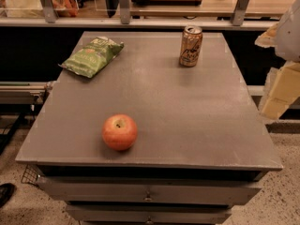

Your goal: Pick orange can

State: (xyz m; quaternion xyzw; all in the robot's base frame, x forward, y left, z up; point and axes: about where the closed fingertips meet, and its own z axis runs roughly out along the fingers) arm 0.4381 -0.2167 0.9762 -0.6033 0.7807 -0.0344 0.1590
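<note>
Bench (187,125) of dull grey is seen from the front and a little above, with two drawers (147,196) shown under its top. The orange can (191,46) is set upright at the far right of the bench, close to the back edge, its silver top turned up and dark script visible on its tan side; it is touched by nothing. The pincer (280,92) is found at the right margin of the view as pale cream blocks, partly cut off by the frame, held beyond the right edge of the bench and not over its top. Whether it is wide or narrow cannot be told, and nothing is seen held in it. A white part of the arm (288,27) is seen above it. The can is thus placed to the left of the pincer and farther back, well apart from it, with bare bench and the bench edge between them. A green crisp bag (92,56) is laid flat at the far left, and a red-orange apple (120,132) is set near the front edge, left of centre, stem hollow upward.
</note>
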